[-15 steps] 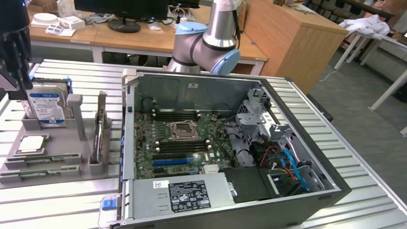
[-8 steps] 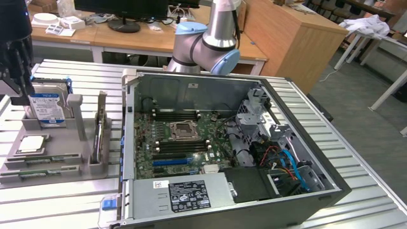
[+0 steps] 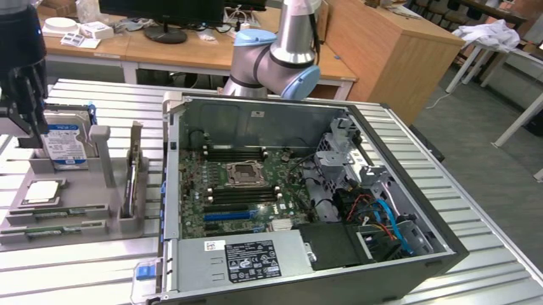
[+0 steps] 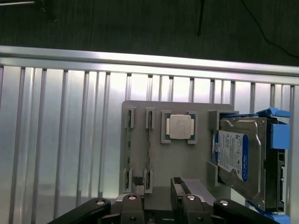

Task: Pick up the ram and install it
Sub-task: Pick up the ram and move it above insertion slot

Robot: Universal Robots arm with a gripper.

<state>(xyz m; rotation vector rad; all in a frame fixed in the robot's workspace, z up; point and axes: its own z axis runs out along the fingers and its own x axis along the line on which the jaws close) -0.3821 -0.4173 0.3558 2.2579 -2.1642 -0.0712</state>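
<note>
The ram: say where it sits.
On the exterior view's left, the ram sits slotted in the grey holder, near the processor chip, left of the computer case.

The tool (image 4: 157,189) points straight down, its fingers (image 4: 180,187) only partly open.

Ribbed metal tabletop (image 3: 85,267); behind, wooden desks (image 3: 195,49) with 1 monitor (image 3: 161,9); grey floor (image 3: 475,124) at the exterior view's right.

Thin green ram (image 4: 129,149), edgewise in gray holder (image 4: 180,161)
</note>
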